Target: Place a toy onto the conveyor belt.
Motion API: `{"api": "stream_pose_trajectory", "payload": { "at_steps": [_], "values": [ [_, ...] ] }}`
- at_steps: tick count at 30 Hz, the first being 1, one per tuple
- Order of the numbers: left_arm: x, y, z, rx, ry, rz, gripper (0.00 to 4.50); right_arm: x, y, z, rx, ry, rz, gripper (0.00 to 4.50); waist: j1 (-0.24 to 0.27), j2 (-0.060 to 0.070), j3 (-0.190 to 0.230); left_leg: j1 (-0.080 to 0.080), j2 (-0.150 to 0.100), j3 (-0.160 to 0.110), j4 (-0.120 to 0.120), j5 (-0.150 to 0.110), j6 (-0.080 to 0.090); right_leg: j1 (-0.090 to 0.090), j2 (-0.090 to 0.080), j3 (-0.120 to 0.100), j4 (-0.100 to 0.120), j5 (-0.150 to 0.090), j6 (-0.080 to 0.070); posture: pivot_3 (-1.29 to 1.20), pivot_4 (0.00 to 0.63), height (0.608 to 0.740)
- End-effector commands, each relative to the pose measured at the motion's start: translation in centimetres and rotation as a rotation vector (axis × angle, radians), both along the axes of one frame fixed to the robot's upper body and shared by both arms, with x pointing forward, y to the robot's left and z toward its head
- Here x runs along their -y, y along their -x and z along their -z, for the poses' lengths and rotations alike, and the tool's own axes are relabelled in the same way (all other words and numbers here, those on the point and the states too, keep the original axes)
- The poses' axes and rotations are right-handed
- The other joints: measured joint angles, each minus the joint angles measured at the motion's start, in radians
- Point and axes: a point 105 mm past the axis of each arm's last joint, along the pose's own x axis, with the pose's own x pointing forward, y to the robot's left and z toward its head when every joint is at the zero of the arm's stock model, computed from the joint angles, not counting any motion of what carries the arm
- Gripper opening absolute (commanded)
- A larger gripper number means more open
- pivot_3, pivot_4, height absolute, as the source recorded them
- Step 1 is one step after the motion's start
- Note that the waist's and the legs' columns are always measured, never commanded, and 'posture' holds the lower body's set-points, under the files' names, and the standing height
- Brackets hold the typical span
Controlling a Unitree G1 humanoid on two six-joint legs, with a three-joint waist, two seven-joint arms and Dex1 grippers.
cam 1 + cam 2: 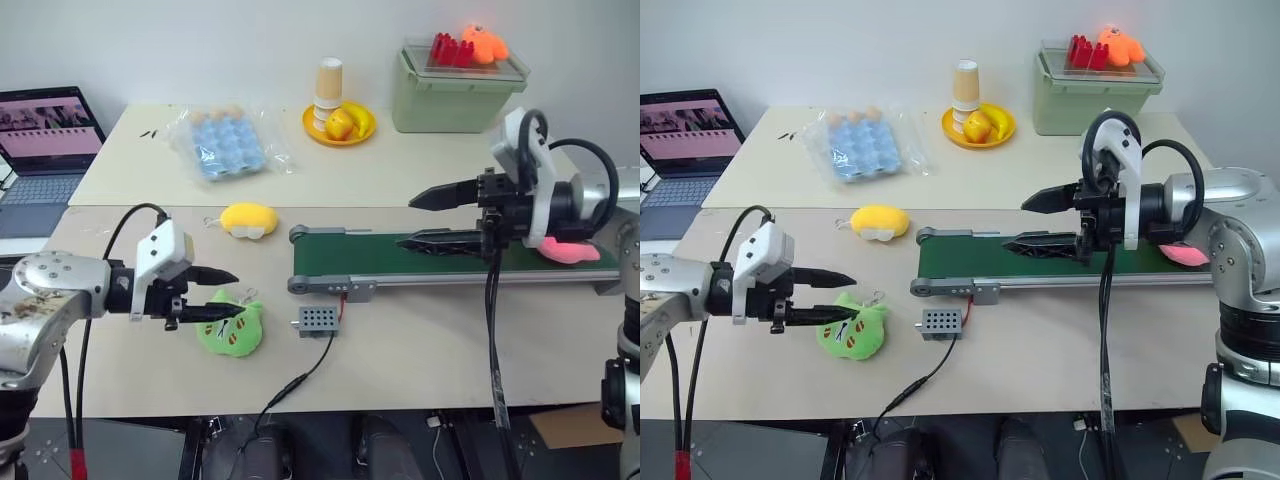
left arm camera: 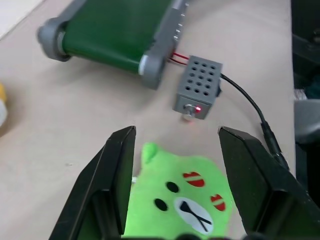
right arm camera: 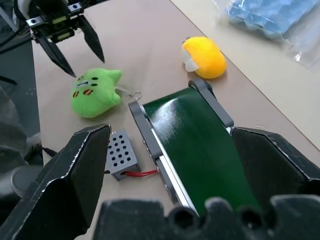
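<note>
Left wrist view: the left end effector (image 2: pixel 175 190) is spread open astride a green toy (image 2: pixel 182 197) on the worktop (image 2: pixel 75 125), gripping nothing. The right end effector (image 1: pixel 432 218) hangs wide open and empty above the conveyor belt (image 1: pixel 380 258).

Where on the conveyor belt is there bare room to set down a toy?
The conveyor belt is bare along its left stretch, from the end roller up to the open right gripper hovering over its middle. The far right end is crowded: a pink toy lies there behind the gripper.
</note>
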Motion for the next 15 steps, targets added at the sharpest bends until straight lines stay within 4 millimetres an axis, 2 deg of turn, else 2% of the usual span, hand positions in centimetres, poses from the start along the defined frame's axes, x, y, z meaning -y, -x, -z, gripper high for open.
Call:
{"api": "stream_pose_trajectory", "payload": {
  "at_steps": [1,6,15],
  "values": [
    [-0.4,0.2,0.7,0.054,-0.077,0.040,2.78,0.3,0.6,-1.0,0.051,0.011,-0.009,4.49,0.001,0.000,0.000,0.000,0.000,0.000,0.000,0.000,0.000,0.000,0.000,0.000,0.000,0.000,0.000,0.00,0.150,0.734],
    [-0.6,0.5,2.5,0.055,-0.115,0.068,2.78,0.2,1.4,-0.7,0.041,0.033,-0.046,4.49,0.002,0.000,0.000,0.000,0.001,0.000,0.000,0.000,0.000,0.000,0.000,0.000,0.000,0.000,0.000,0.00,0.150,0.734],
    [-2.3,0.5,6.0,0.060,-0.224,0.086,2.78,0.1,1.7,-1.2,0.069,0.074,-0.035,4.49,0.000,0.000,0.000,0.000,0.001,0.000,0.000,-0.001,0.001,0.000,-0.001,0.000,0.000,0.000,0.000,0.00,0.150,0.734]
  ]
}}
